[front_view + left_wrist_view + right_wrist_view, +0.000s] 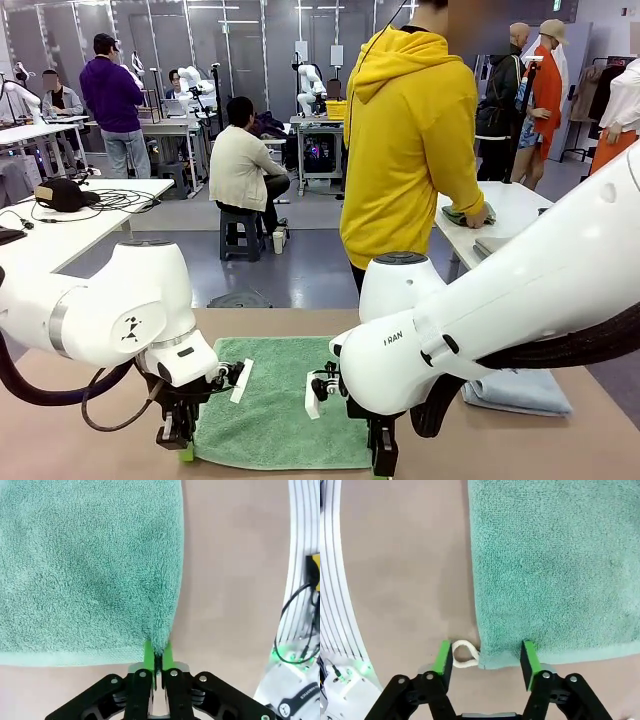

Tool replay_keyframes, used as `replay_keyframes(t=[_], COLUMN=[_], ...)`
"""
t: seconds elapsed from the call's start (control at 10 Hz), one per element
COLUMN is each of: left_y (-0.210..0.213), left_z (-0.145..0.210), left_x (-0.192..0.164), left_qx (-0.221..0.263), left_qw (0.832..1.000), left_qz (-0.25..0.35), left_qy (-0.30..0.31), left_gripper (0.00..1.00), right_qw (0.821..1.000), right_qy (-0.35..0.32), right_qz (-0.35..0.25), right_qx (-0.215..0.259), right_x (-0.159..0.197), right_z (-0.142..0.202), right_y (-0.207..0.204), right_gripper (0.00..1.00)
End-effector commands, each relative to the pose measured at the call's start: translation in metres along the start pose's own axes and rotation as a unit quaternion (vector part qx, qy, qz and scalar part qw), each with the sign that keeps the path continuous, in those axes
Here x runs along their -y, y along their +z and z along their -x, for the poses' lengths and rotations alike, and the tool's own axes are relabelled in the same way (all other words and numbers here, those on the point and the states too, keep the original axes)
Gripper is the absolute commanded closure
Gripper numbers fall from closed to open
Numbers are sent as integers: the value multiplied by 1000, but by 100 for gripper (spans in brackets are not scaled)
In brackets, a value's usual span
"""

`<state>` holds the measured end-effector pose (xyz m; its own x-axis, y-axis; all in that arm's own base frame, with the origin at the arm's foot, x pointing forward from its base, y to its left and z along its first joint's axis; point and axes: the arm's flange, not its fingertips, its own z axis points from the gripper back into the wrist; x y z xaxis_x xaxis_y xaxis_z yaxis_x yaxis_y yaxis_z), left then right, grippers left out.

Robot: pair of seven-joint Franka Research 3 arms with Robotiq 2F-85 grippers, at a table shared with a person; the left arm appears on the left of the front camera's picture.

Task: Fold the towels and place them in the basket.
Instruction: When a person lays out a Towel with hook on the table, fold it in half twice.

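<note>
Green pads [148, 656] of the left gripper [158, 651] are pressing together on one corner of the sea-green towel [85, 565], and the terry is bunching into a small ridge between them. From this gripper the towel is spreading forward and to one side, lying flat on the tan table [230, 580].

The right gripper [485, 656] is standing with its jaws apart at the other near corner of the same towel. One pad is sitting at the towel's hem. The other is beside the white corner loop [463, 654], which is lying on the table between the two pads. This gripper is not holding anything.

In the front view both grippers are pointing down at the near edge of the towel, one at each corner, and the cloth is lying between them. On the outer side of the right arm the pale grey-blue towel [520, 392] is lying folded on the table, well apart from the green one.
</note>
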<state>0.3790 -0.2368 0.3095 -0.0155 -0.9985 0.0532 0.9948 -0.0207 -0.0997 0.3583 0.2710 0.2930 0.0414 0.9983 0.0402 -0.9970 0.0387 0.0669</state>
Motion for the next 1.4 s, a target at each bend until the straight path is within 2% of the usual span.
replay_keyframes(t=[0.0, 0.1, 0.7, 1.0, 1.3], left_y=[2, 1, 0, 20, 49], left_z=[-2, -1, 1, 0, 3], left_x=[0, 1, 5, 7, -1], left_qx=[5, 5, 13, 20, 54], left_qw=[1000, 1000, 1000, 1000, 998], left_qz=[10, 9, 3, -12, -12], left_qy=[-2, -3, 0, 6, 13], left_gripper=[100, 100, 100, 100, 100], right_qw=[1000, 1000, 1000, 999, 998], right_qy=[10, 6, 2, -12, -19], right_qz=[8, 11, 28, 30, 55], right_qx=[-8, -12, -11, 9, 8], right_x=[4, 4, -6, -14, -9], right_z=[2, 3, 1, -7, -13], right_y=[-4, -5, 1, 43, 85], right_gripper=[86, 100, 100, 100, 100])
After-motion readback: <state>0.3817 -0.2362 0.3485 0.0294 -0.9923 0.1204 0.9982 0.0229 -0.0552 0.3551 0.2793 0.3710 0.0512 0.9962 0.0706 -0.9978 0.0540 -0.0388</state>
